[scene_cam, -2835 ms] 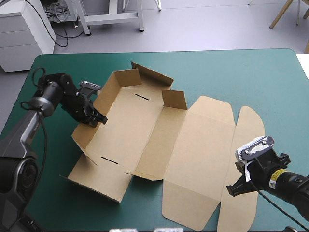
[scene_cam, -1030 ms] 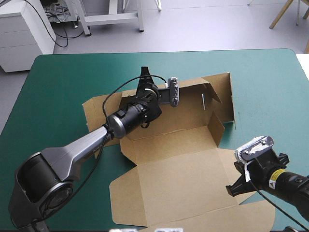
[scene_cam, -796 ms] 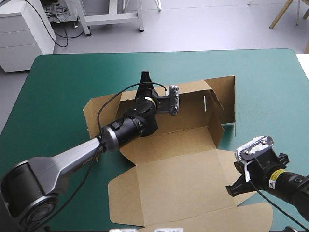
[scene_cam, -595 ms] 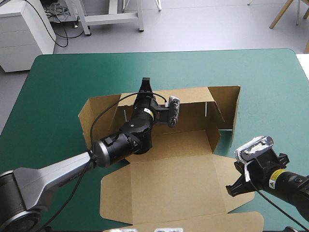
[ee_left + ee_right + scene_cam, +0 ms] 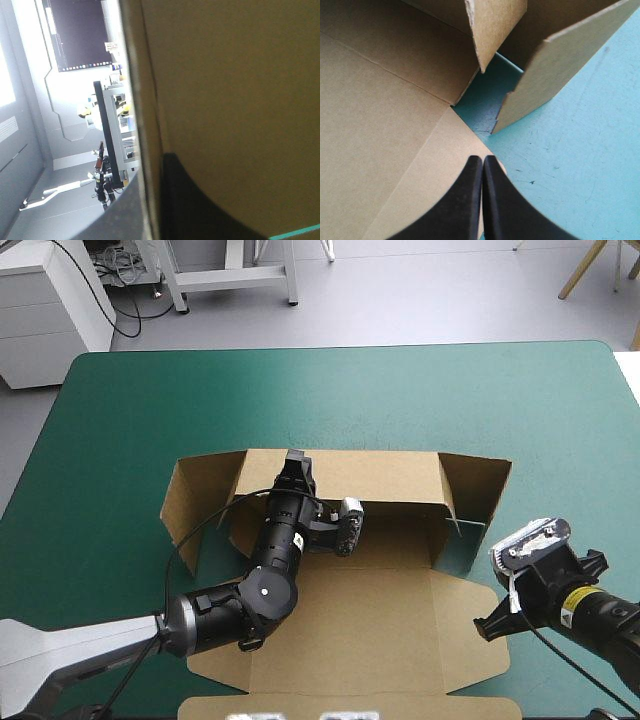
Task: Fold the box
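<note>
My left gripper (image 5: 296, 466) is clamped on the box (image 5: 370, 620). In the left wrist view its black fingers (image 5: 200, 200) sit on either side of one upright sheet of brown board, so I read it as pinching the rear wall (image 5: 385, 475) at its top edge. My right gripper (image 5: 490, 628) is clenched on nothing. In the right wrist view its fingers meet in a point (image 5: 483, 161) just above the right-hand corner of the box's lid panel (image 5: 380, 110), without gripping it. Compared with the earlier frames, the box has been swung round. It lay skewed, with the lid pointing toward my right arm, and the left arm has turned it by the rear wall. That wall is now square to the table's far edge, and the lid lies flat on the near side of the box. I judge this to be a repositioning step, which leaves the end walls within reach of both arms for tucking. The box is a half-formed tray at mid-table. The rear wall is upright, and the left end wall (image 5: 200, 495) and right end wall (image 5: 482, 490) are raised but splayed outward. A strip of teal-green cover (image 5: 462, 545) shows through the open right corner, so nothing is tucked there yet.
</note>
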Controlling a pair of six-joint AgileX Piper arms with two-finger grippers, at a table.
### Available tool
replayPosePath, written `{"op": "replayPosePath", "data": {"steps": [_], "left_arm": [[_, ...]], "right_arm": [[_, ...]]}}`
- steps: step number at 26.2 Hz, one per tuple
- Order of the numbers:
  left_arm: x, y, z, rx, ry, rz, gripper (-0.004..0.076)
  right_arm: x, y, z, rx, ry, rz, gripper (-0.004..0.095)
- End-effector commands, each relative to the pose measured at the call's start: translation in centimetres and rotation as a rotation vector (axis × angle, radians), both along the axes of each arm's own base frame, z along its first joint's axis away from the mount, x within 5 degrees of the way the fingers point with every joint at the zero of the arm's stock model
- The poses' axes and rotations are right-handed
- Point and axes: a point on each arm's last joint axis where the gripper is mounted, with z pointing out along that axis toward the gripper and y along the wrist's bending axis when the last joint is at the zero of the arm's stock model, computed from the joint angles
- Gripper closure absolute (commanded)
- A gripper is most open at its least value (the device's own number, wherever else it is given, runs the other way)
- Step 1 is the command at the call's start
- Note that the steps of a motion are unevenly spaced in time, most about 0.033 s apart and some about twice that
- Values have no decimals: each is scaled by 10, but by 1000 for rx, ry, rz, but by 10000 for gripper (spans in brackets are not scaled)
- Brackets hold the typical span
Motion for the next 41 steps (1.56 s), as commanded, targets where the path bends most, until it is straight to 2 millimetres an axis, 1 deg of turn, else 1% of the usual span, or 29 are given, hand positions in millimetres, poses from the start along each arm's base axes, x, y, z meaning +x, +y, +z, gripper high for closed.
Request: {"op": "replayPosePath", "data": {"steps": [1, 2, 4, 5, 7, 8, 12, 14, 17, 19, 20, 23, 26, 29, 32, 35, 38, 41], "left_arm": [[-3, 7, 20, -27, -103, 17, 734], [-3, 7, 20, -30, -101, 18, 734], [-3, 7, 20, -22, -111, 16, 734], [-3, 7, 20, -18, -110, 12, 734], [-3, 7, 20, -18, -110, 8, 734], [-3, 6, 20, -17, -112, 7, 734], [-3, 6, 21, -16, -113, 6, 734], [-3, 6, 21, -16, -113, 6, 734], [-3, 7, 21, -16, -116, 11, 734], [-3, 7, 21, -16, -117, 12, 734], [-3, 7, 21, -16, -118, 14, 734], [-3, 7, 21, -15, -119, 16, 734], [-3, 7, 21, -15, -119, 16, 734], [-3, 7, 21, -15, -119, 16, 734], [-3, 7, 21, -15, -120, 18, 734], [-3, 8, 21, -15, -121, 19, 734], [-2, 8, 21, -15, -123, 22, 734], [-2, 8, 21, -15, -123, 22, 734]], "right_arm": [[5, 0, 15, 36, -106, -15, 811], [6, 0, 15, 47, -115, -17, 735], [7, 0, 18, 59, -140, -33, 454], [9, -1, 19, 59, -155, -49, 282], [12, -5, 22, 83, -190, -119, 86], [13, -6, 24, 90, -217, -139, 60], [19, -7, 40, 182, -285, -214, 59], [26, -6, 52, 203, -327, -246, 60], [41, -1, 74, 285, -399, -301, 60], [59, 3, 93, 273, -420, -357, 61], [64, 4, 100, 254, -418, -378, 61], [89, 6, 109, 135, -380, -457, 61], [119, 1, 117, 69, -368, -525, 61], [153, -12, 113, 42, -268, -550, 61], [188, -24, 99, 93, -94, -510, 61], [214, -30, 85, 161, 65, -434, 61], [229, -31, 75, 173, 158, -406, 62], [232, -28, 66, 147, 259, -376, 69]]}}
